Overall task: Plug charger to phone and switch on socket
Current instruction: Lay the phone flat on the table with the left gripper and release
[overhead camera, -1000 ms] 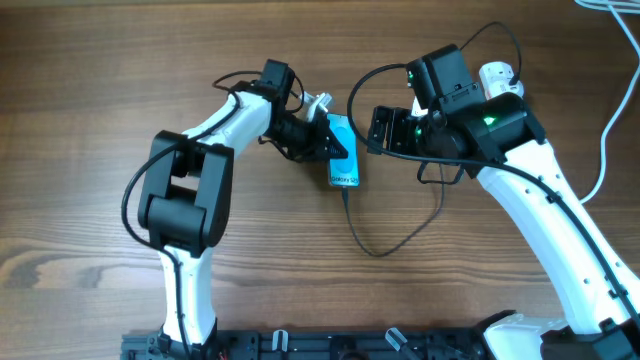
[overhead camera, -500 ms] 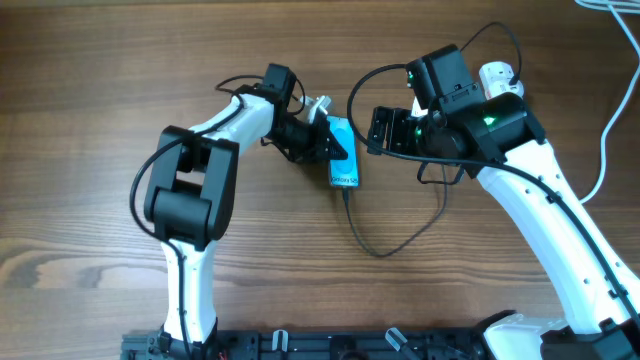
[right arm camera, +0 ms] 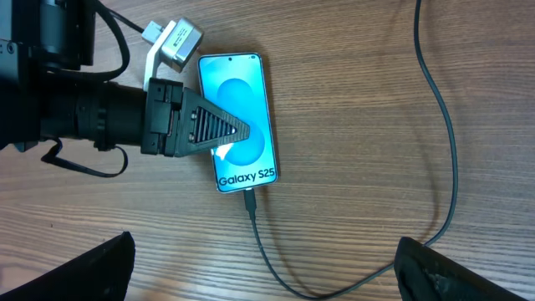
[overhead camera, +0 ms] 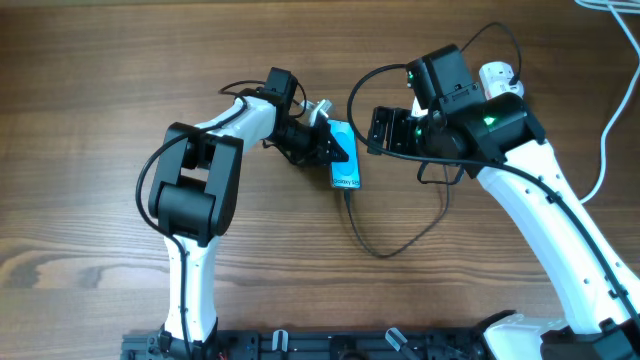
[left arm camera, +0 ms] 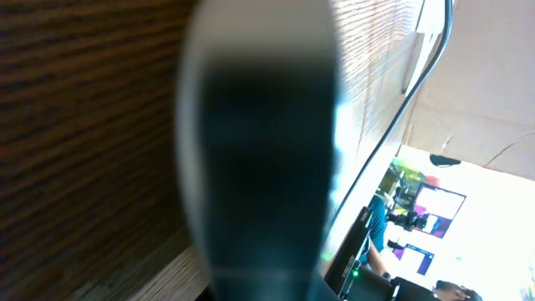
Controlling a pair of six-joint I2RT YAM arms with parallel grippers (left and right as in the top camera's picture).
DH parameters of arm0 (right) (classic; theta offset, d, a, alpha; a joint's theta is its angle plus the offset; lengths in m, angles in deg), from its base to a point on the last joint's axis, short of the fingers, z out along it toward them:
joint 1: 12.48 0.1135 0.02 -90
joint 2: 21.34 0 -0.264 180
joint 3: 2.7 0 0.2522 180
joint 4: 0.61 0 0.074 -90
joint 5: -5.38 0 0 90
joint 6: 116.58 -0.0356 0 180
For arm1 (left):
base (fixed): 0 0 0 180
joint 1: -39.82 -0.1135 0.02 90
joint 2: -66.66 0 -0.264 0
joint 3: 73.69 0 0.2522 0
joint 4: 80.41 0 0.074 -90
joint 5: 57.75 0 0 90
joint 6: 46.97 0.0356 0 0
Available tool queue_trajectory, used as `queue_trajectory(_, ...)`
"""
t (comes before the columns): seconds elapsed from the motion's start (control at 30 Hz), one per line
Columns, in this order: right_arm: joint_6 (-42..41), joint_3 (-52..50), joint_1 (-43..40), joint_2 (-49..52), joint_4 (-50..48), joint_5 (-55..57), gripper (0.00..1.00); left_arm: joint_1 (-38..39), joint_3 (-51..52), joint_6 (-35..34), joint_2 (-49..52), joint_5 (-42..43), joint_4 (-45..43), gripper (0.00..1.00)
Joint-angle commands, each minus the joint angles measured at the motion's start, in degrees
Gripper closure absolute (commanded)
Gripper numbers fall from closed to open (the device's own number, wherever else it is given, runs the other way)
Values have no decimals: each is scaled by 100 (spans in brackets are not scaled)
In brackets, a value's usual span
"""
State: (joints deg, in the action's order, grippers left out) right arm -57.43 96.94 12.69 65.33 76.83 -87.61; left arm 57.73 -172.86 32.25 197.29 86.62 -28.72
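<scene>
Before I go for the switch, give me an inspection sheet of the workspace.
Surface: wooden table.
Job's things: phone flat, screen lit; charger tip in its bottom port; socket mostly hidden behind right arm, switches not visible.
Clutter: nothing seen.
Grippers: left gripper shut, fingers lying across the screen; right gripper open, holding nothing, apart from phone.
Cables: charger loops on table right of phone; white cord at far right.
Surroundings: blurred room, left wrist view only.

- Left arm (overhead camera: 238,120): white shells, bulky black joints, thin black cables.
- Right arm (overhead camera: 530,205): the same, with green lights (overhead camera: 489,122) on its black wrist.
- Left fingers (right arm camera: 209,130): black, triangular, ribbed.
</scene>
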Motion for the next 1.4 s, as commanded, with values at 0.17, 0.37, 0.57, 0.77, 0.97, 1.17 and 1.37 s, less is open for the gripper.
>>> queue_trajectory(0.17,-63,61,-13,-74,9,-87,0,-2,7,114,79,-1147,-118,88)
queue_trajectory(0.37,-63,57,-11,-74,7,-87,0,-7,7,114,79,-1349,-131,81)
queue_trajectory(0.57,-66,-79,-13,-74,4,-87,0,-7,7,114,79,-1377,-129,67)
queue_trajectory(0.77,-63,-111,-13,-74,33,-87,0,-7,7,114,76,-1377,-83,35)
queue_trajectory(0.97,-61,-111,-13,-74,33,-85,0,-7,7,114,76,-1379,-37,6)
queue_trajectory(1.17,-66,-111,-13,-74,31,-11,1,-7,7,116,74,-1401,98,0)
queue_trajectory(1.37,-61,-111,-33,-74,44,136,0,-44,7,114,-22,-1775,385,0)
